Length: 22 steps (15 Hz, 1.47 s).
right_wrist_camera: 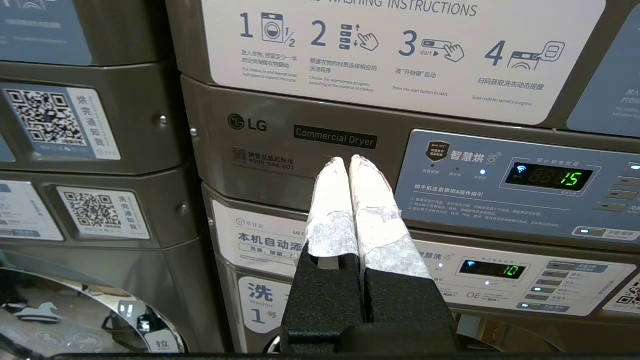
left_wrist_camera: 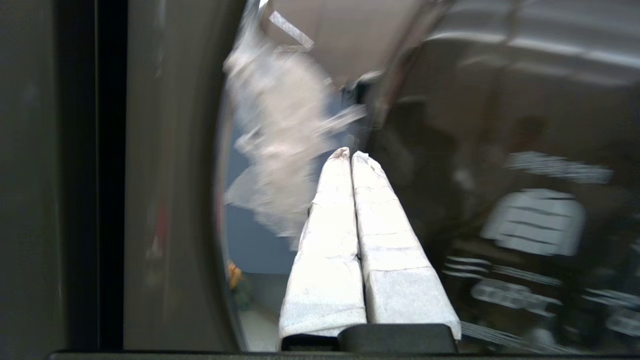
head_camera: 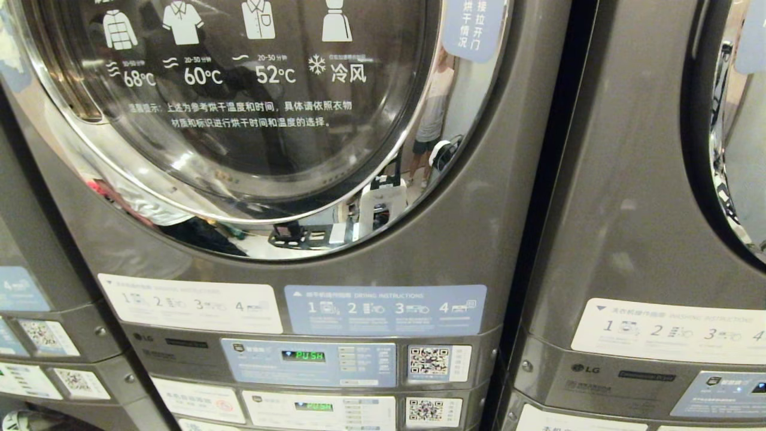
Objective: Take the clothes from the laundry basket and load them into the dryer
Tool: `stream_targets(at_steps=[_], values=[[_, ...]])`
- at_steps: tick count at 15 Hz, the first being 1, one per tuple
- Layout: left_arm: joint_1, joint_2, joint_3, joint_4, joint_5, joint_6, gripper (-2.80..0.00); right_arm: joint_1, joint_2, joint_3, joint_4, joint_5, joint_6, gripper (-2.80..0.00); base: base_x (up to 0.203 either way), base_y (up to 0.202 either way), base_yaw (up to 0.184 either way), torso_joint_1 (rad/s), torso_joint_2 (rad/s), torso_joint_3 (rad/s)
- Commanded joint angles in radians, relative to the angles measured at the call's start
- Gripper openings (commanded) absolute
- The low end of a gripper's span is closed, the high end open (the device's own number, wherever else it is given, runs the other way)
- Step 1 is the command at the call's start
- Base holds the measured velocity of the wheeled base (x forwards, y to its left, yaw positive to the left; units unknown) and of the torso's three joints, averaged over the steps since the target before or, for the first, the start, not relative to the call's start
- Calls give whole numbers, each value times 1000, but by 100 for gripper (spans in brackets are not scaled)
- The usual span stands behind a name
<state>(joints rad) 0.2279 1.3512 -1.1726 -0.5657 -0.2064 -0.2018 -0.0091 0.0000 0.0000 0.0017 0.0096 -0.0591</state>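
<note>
Left gripper: fingers pressing together, empty, hovering close at the dryer door, upper left of frame.
Right gripper: fingers together, empty, parked before control panels.
Clothes, basket: not showing anywhere; probably soft, light, best pinched by a bunched fold.

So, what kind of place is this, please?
Most likely a self-service laundromat: stacked grey metal LG machines stand side by side, each with numbered instruction stickers and QR code labels for end-of-cycle notices.

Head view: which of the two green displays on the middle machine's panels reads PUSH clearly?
The upper display, on the blue panel beside the upper QR code; the lower display is blurred.
</note>
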Motion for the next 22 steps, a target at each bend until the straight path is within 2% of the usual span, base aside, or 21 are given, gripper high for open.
stream_targets(at_steps=[1,6,9,13,14,17,19,21,22], values=[[1,-167,30,0,-5,10,-280,0,-2,0,0,1,-1,-280,0,0,0,1,25,6],[-1,-358,54,121,-26,40,-280,0,-2,-1,0,1,0,-280,0,0,0,-8,12,12],[-3,-432,172,123,-33,36,-280,0,-1,0,0,1,-1,-280,0,0,0,0,0,0],[-14,-577,474,147,-98,43,-280,0,0,-2,0,1,-1,-280,0,0,0,0,0,0],[-16,-599,566,164,-109,66,-280,0,-2,-1,0,1,0,-280,0,0,0,0,0,0],[-19,-667,870,273,-127,190,-280,0,-1,0,0,1,-1,-280,0,0,0,0,0,0],[-39,-723,1036,321,-152,231,-280,0,0,-1,-1,1,0,-280,0,0,0,14,1,-1],[-79,-798,1128,346,-253,264,-280,0,-2,0,-2,1,5,-280,0,0,0,0,0,0],[-106,-843,1155,351,-282,271,-280,0,0,0,-2,1,7,-280,0,0,0,0,0,0]])
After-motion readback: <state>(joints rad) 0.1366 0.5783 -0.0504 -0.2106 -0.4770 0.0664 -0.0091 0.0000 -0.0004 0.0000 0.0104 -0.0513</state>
